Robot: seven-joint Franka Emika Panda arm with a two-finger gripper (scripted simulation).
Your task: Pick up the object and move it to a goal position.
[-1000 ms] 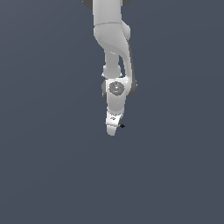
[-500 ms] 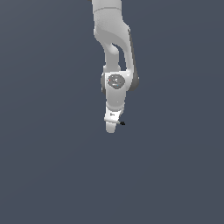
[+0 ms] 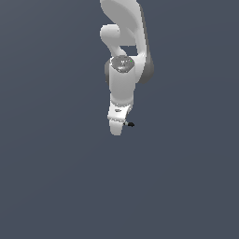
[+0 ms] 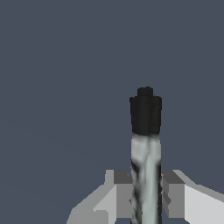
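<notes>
Gripper [image 4: 146, 199]: jaws drawn in narrow, one grey pad [image 4: 124, 192] pressed to each side of the stick's shaft; clamped on it. In the exterior view the gripper [image 3: 116, 128] points downward.
Object: thin stick [image 4: 145, 148], grey-white mottled shaft, black capped end. Shaft sits between the pads; black end projects well past the fingertips.
Object, exterior view: only the black tip [image 3: 130, 124] and a sliver of pale shaft show, poking out from the gripper's side toward the exterior view's right.
Arm: white Panda arm [image 3: 123, 60] comes down from the top of the exterior view, with a grey round joint cap above the wrist.
Surroundings: uniform dark blue-grey background [image 3: 46, 163] in both views; cannot tell how far the stick is above any surface.
</notes>
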